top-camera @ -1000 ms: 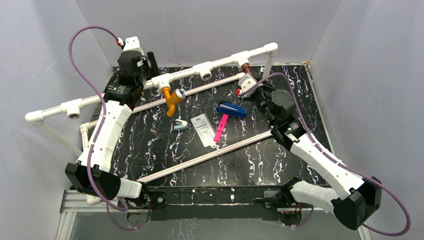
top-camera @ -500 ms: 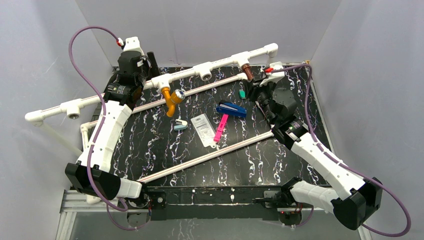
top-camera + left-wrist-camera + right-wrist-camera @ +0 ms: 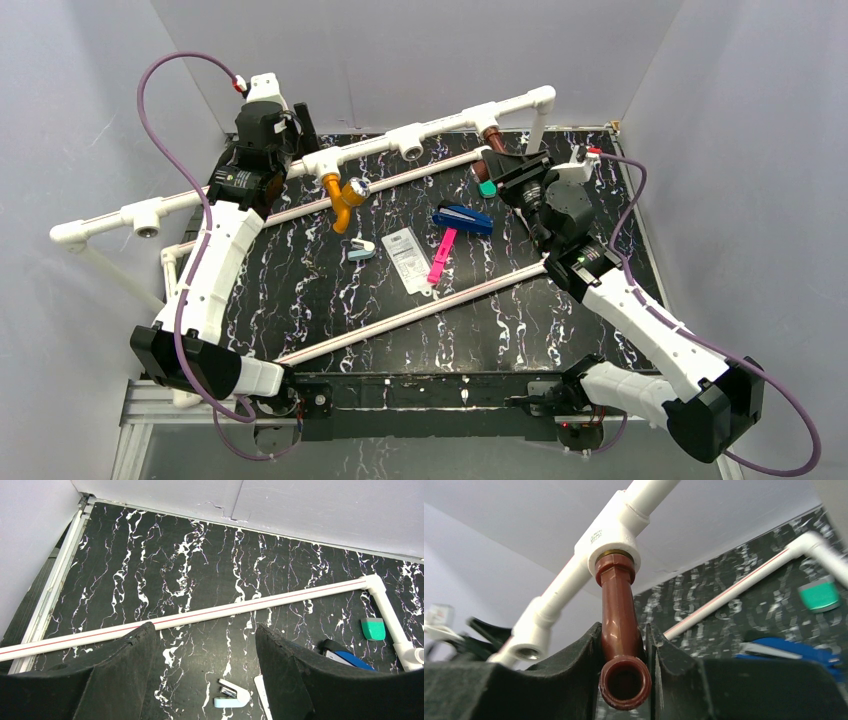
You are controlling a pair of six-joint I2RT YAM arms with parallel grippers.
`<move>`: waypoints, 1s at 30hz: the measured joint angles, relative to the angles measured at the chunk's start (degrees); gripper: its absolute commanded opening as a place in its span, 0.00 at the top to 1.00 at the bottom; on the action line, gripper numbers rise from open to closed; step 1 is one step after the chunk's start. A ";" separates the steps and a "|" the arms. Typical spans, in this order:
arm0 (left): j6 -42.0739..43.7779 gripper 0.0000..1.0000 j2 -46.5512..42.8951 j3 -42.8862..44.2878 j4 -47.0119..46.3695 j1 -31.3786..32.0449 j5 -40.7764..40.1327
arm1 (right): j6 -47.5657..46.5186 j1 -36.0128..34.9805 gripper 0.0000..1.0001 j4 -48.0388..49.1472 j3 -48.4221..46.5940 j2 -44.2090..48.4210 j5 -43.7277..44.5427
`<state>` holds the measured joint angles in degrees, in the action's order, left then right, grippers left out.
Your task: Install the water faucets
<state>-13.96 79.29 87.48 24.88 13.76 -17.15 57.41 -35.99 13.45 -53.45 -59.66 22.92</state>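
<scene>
Brown faucet [image 3: 616, 587] is clamped between the fingers of the right gripper [image 3: 623, 645], with its top end seated in a tee [image 3: 610, 537] of the white pipe [image 3: 440, 122]. Orange faucet [image 3: 342, 198] is seen hanging from another tee further left along that pipe. Left gripper [image 3: 205, 630] is held wide apart near the pipe, with nothing gripped.

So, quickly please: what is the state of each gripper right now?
Left gripper: open, holding nothing.
Right gripper: closed on the brown faucet.
</scene>
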 measured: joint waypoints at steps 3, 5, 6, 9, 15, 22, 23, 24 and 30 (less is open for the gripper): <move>0.00 0.29 0.00 0.00 -0.15 -0.02 -0.02 | 8.44 0.20 0.99 -0.22 0.11 0.00 -0.09; 0.00 0.29 0.00 -0.02 -0.24 -0.02 -0.02 | 13.77 0.31 0.99 -0.26 0.48 0.00 -0.09; 0.00 0.29 0.00 -0.07 -0.26 -0.02 -0.04 | 15.52 0.31 0.99 -0.22 0.55 0.00 -0.09; 0.00 0.29 0.00 -0.11 -0.48 -0.02 -0.09 | 21.68 0.33 0.99 -0.28 0.76 0.02 -0.04; 0.02 0.29 0.00 -0.11 -0.63 -0.04 -0.15 | 31.56 0.35 0.99 -0.39 1.16 0.04 -0.35; 0.02 0.29 0.00 -0.13 -0.63 -0.04 -0.15 | 35.47 0.46 0.87 -0.90 1.18 0.26 -0.70; 0.02 0.29 0.00 -0.13 -0.61 -0.04 -0.13 | 35.67 0.48 0.80 -1.14 1.18 0.39 -0.72; 0.02 0.29 0.00 -0.13 -0.57 -0.04 -0.11 | 35.87 0.46 0.74 -1.33 1.18 0.52 -0.72; 0.00 0.29 -0.04 -0.13 -0.44 -0.04 0.04 | 36.81 0.46 0.46 -1.81 1.18 0.87 -0.90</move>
<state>-13.96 79.24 87.35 24.45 13.72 -17.10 94.21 -35.53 11.64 -52.27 -58.78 22.02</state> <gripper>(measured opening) 0.708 0.459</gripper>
